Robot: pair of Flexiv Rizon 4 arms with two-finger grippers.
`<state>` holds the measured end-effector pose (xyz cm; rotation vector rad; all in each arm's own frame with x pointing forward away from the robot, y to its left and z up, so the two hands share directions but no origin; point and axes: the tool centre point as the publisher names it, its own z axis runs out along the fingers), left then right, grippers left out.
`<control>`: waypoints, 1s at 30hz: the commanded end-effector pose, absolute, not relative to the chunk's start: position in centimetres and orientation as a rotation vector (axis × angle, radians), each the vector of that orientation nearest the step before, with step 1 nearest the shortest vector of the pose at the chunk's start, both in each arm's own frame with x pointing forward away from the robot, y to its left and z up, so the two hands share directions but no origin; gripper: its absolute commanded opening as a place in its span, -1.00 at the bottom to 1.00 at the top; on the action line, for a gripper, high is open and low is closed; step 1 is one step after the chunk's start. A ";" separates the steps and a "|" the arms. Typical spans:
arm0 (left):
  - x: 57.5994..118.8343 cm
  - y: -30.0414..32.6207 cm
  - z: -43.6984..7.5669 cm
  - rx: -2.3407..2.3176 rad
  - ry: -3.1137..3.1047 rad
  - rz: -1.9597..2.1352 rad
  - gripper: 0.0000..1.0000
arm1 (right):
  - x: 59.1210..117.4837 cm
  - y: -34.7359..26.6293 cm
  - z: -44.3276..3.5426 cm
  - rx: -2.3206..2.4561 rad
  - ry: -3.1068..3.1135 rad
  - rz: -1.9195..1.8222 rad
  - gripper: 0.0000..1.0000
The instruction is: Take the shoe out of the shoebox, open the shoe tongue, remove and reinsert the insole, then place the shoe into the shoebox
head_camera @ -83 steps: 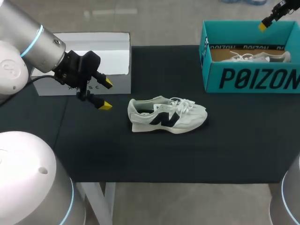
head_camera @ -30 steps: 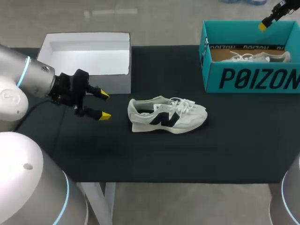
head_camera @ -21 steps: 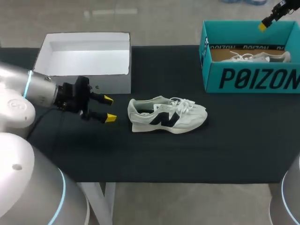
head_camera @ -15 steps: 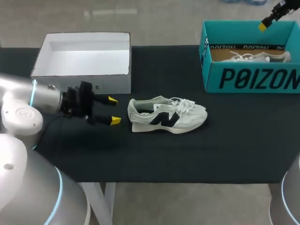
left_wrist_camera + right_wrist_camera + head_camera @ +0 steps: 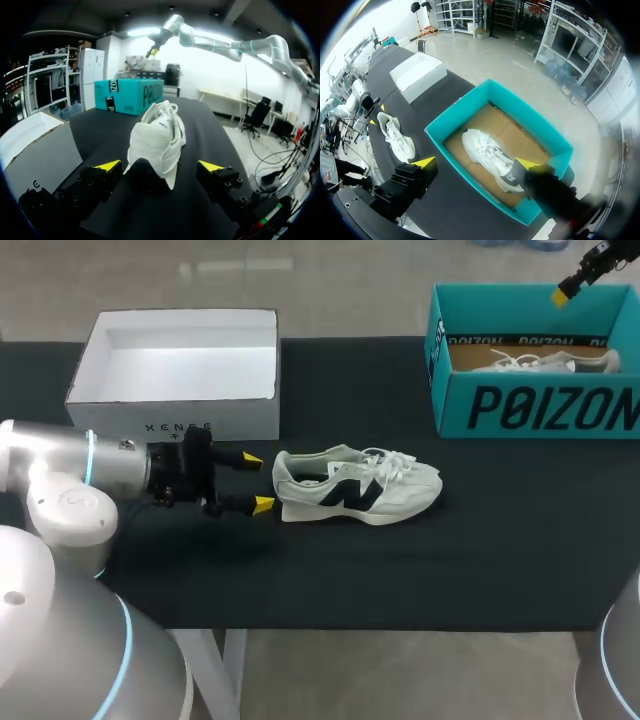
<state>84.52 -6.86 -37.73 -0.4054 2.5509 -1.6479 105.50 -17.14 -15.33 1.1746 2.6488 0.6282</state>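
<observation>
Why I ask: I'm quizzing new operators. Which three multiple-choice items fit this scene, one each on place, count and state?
1. Where is the left tool? A at the heel of the loose shoe; B at its toe; C above its laces.
2. How many shoes show? A one; B two; C three.
3. The left tool is: A shut on the heel; B open; C shut on a lace.
1 A: its yellow tips sit by the heel.
2 B: the loose shoe on the table, a second shoe in the teal shoebox.
3 B: both tips stand clear of the heel.
</observation>
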 end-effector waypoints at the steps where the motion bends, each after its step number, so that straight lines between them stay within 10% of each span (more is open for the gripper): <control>1: 85.6 -7.9 -38.0 -0.391 2.562 -1.615 1.00 | 105.5 -17.2 -15.3 1.175 2.649 0.627 1.00; 30: 85.9 -9.4 -41.6 -0.368 2.713 -1.517 1.00 | 105.5 -17.2 -15.3 1.175 2.649 0.627 1.00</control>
